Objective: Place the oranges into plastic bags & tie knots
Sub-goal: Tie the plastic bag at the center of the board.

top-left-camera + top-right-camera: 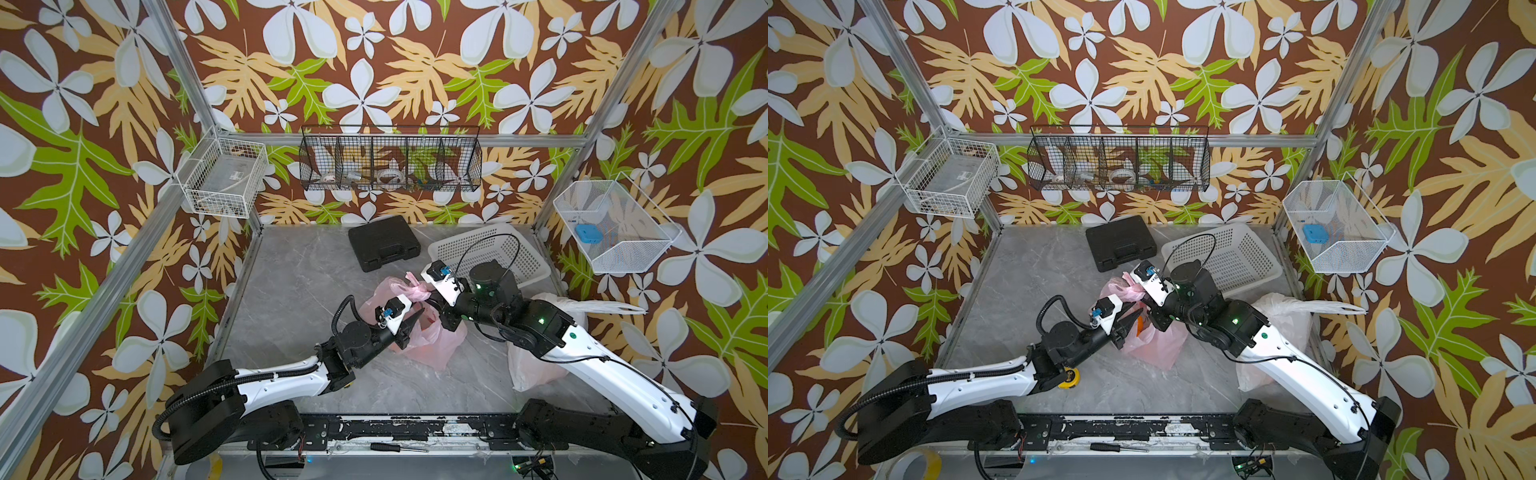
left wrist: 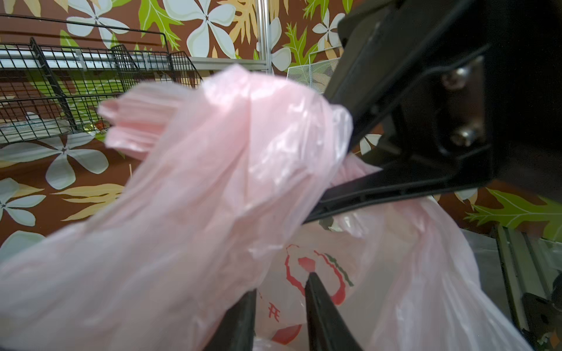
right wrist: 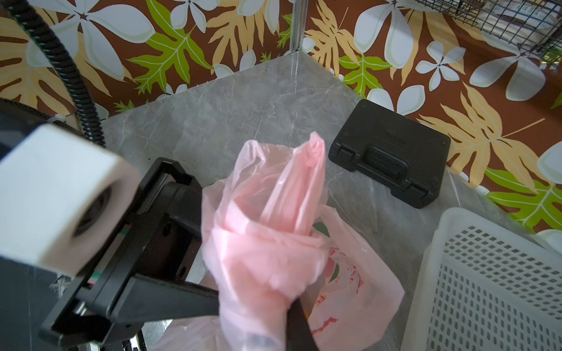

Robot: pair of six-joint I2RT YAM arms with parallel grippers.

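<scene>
Pale pink bag [image 1: 436, 349] flashing red-and-green fruit prints, milky white bag [image 1: 528, 370], grey marbled bench [image 1: 291, 291], black case [image 1: 384, 243], white perforated basket [image 1: 532, 266], brown wallpaper [image 1: 374, 62] with white flowers, green and tan leaves.

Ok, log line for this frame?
stage: knotting pink bag | right gripper: shut on its handle | left gripper: open at the handles | orange: inside pink bag | white bag: under right arm

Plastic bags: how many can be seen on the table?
2. The pink printed bag lies in the middle; the translucent white bag sits to the right, partly hidden under the right arm.
</scene>
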